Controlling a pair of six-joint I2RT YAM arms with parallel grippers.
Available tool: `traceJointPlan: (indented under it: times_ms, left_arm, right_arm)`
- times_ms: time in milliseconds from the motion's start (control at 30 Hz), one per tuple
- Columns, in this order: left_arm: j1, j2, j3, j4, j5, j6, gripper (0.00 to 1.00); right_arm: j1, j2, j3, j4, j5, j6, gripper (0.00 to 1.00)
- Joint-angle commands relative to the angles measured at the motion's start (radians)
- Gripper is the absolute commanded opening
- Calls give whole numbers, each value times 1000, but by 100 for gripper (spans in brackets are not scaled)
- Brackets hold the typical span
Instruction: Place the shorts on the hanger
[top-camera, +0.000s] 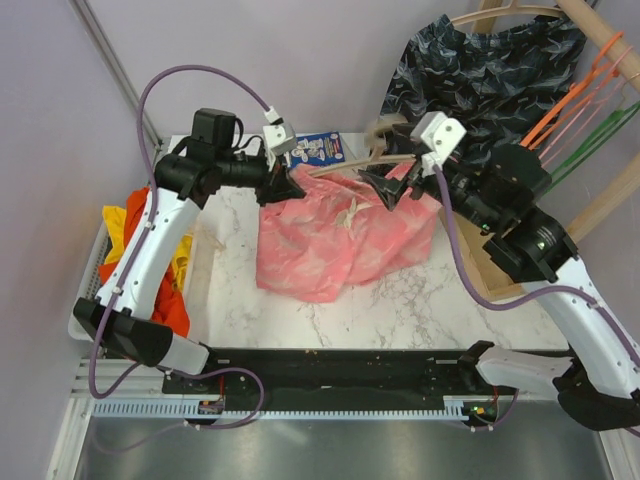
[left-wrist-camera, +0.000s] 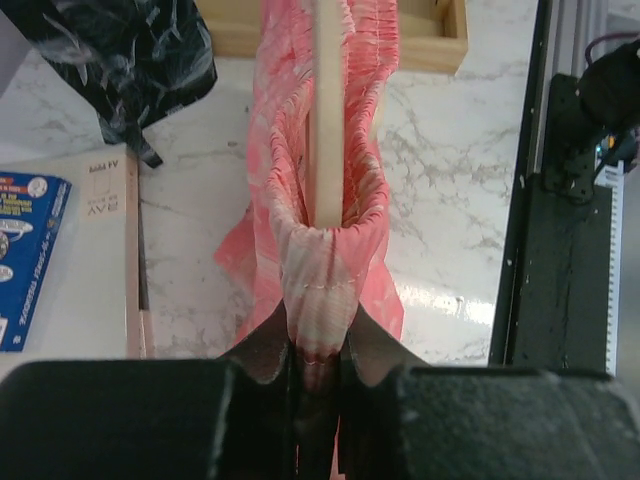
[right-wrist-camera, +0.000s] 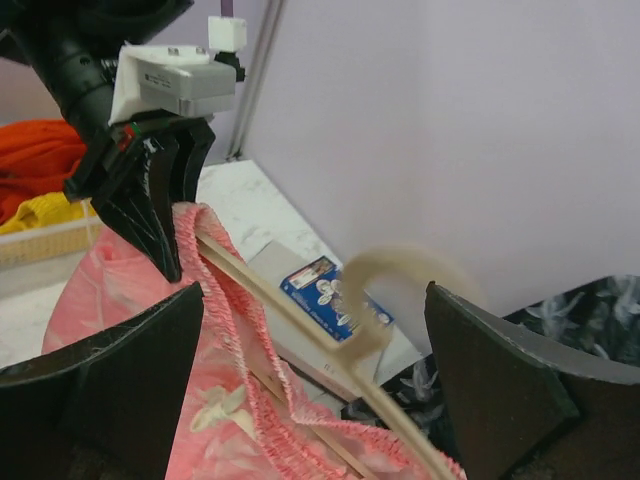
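The salmon-pink shorts (top-camera: 340, 245) hang bunched over the marble table, their elastic waist stretched along the pale beige hanger (top-camera: 345, 167). My left gripper (top-camera: 288, 188) is shut on the waistband's left end; the left wrist view shows the gathered shorts (left-wrist-camera: 320, 270) pinched in that gripper (left-wrist-camera: 318, 365), with the hanger (left-wrist-camera: 328, 110) running away inside the waist. My right gripper (top-camera: 385, 190) is at the right end of the waist. In its wrist view the right gripper (right-wrist-camera: 313, 295) stands wide open around the hanger (right-wrist-camera: 370, 330), touching nothing. The hook is blurred.
Dark navy shorts (top-camera: 490, 70) hang at the back right beside an orange hanger (top-camera: 580, 90) and a green one (top-camera: 600, 115). A blue-printed box (top-camera: 320, 148) lies behind the shorts. An orange-red garment (top-camera: 150, 265) fills a bin at the left. A wooden tray (top-camera: 478, 262) sits at the right.
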Motion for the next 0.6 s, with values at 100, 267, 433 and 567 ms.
traceJointPlan:
  times_ms: [100,267,433,567]
  left_arm:
    - [-68,113,198,197,21,-274,2]
    - [-73,120,187,267,33,-359,2]
    - [-78,57,69,399,12,-492,2]
    - [-110,28,20,456,-16,-543,2]
  right_arm:
    - [5,-134,-63,35,176,-26,98]
    - [5,-174,-160,11,354,-47,50]
    - [7,-157,-172,31,222,257,68]
    - [5,-67,-122,90,237,436,73]
